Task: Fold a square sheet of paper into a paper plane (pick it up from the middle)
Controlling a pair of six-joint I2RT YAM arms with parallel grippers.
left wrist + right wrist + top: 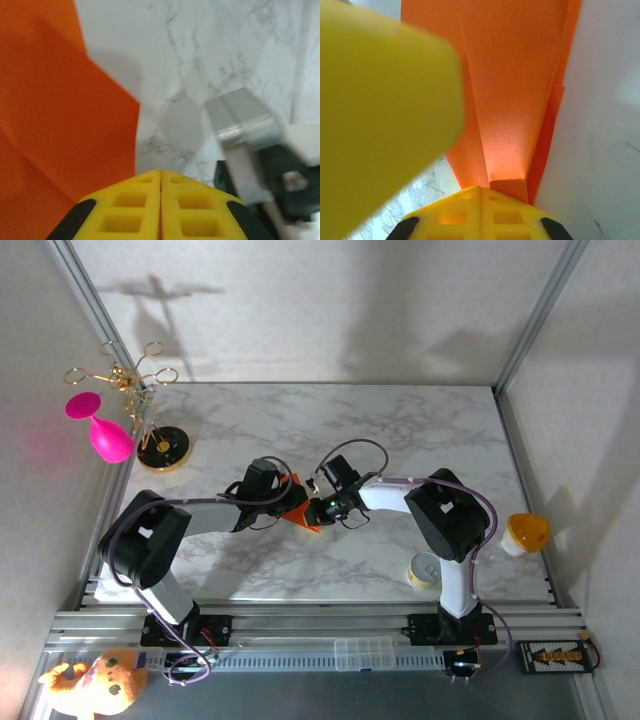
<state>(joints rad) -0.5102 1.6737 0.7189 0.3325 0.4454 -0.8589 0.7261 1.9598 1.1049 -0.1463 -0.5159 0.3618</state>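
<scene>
One plush toy [95, 683]: orange and yellow, off the tabletop [400, 430] on the metal frame, nearer than the yellow can [424, 570] and far to its left.
Yellow can: upright near the front edge of the tabletop, just beside the right arm's lower link.
Orange-yellow cup [525, 532]: right of the can and slightly beyond it, tilted, at the right edge of the tabletop.
Orange paper [303, 510]: folded into creased layers, narrowing toward one end; left of the can and beyond it, mid-tabletop, between the two pincers.
Right pincer [480, 189]: on the paper's side nearer the can; yellow fingers pressed together, clamped on the narrow end of the orange paper.
Left pincer [160, 174]: on the paper's side away from the can; fingers pressed together, seam closed; paper just beside them, grip on it impossible to tell.
Pink goblet [100, 430]: far left of the can and well beyond it, tilted.
Gold stand [165, 448]: just beside the goblet, likewise far left of the can, near the back corner.
</scene>
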